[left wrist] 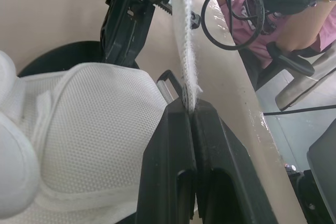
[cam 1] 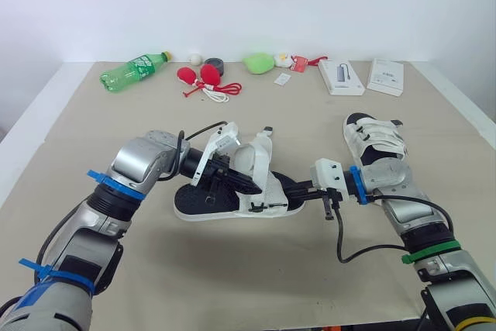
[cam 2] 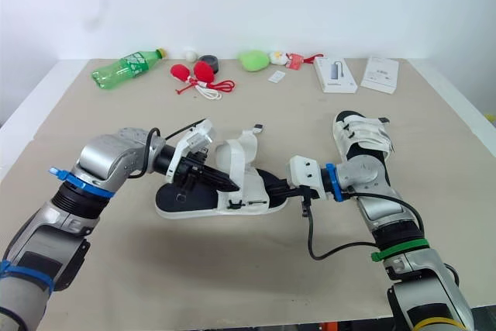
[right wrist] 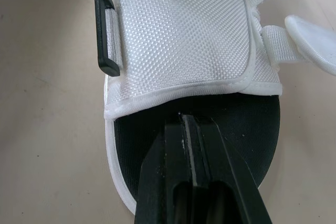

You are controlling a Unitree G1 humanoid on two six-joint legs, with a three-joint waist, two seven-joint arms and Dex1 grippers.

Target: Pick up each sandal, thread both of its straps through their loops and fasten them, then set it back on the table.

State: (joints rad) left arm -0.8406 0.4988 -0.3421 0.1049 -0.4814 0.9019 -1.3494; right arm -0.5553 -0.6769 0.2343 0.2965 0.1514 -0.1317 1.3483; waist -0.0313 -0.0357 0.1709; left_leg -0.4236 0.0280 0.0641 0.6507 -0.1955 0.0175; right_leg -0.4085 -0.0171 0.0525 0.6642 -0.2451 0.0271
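Note:
A white sandal with a black footbed [cam 1: 203, 205] lies mid-table between my arms. My left gripper [left wrist: 191, 107] is shut on the sandal's white strap [left wrist: 181, 35], which it holds up beside a black loop [left wrist: 170, 80]. My right gripper [right wrist: 182, 119] is shut, and its tips rest on the black footbed just under the edge of the white mesh upper [right wrist: 178, 30]. Another black loop [right wrist: 105, 32] sits at that upper's side. A second white sandal [cam 1: 376, 141] lies flat to the right, behind my right arm, with its straps across it.
Along the table's far edge lie a green bottle [cam 1: 133, 70], red bulbs with a cord [cam 1: 200, 75], a dark tape roll [cam 1: 215, 64], a green lump [cam 1: 258, 62] and two white boxes [cam 1: 341, 77] [cam 1: 385, 77]. Bare tabletop lies in front of the sandal.

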